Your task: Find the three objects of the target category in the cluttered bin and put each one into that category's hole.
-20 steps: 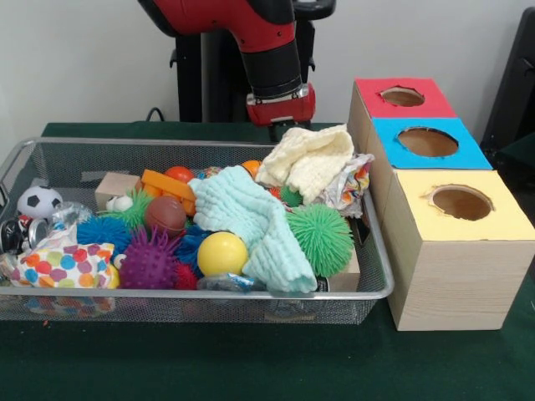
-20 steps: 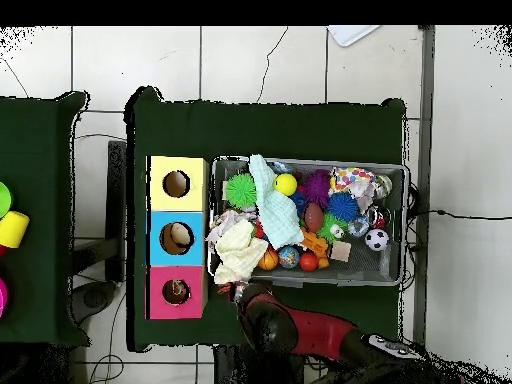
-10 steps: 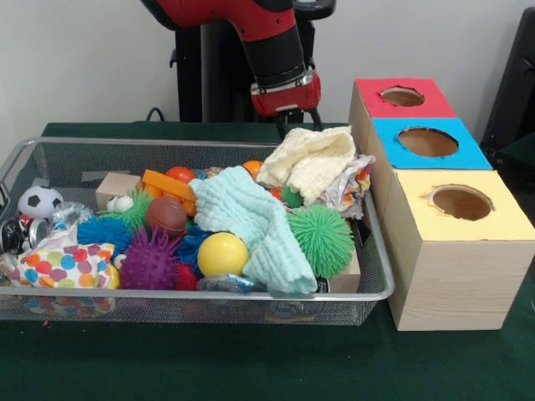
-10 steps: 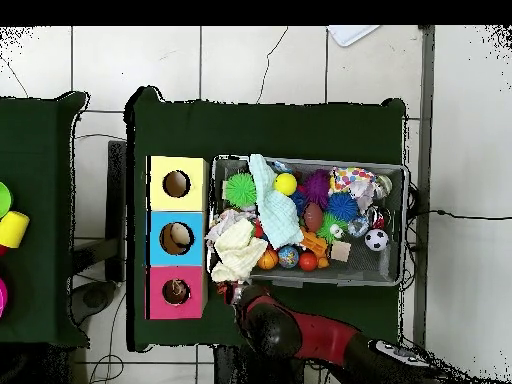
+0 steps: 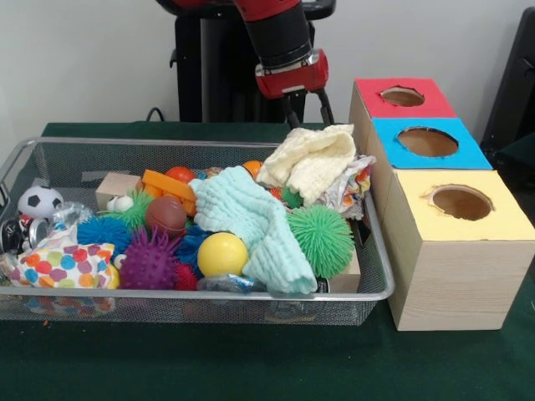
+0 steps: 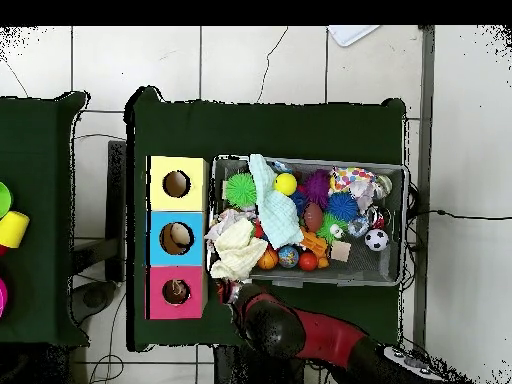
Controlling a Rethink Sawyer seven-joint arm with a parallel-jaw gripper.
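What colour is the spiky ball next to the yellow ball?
Purple. The spiky ball shows best in the front view, left of the yellow ball.

Boxes (image 5: 443, 200) beside bin (image 5: 50, 159)

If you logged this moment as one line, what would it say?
gripper: open, empty | position: above pale yellow cloth | bin: cluttered | holes: red, blue, yellow

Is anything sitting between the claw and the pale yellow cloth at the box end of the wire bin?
Nothing visible does. The claw hangs open just above and behind the pale yellow knitted cloth, which lies on top of the pile at the wire mesh bin's end beside the three-hole wooden box, with only air between them.
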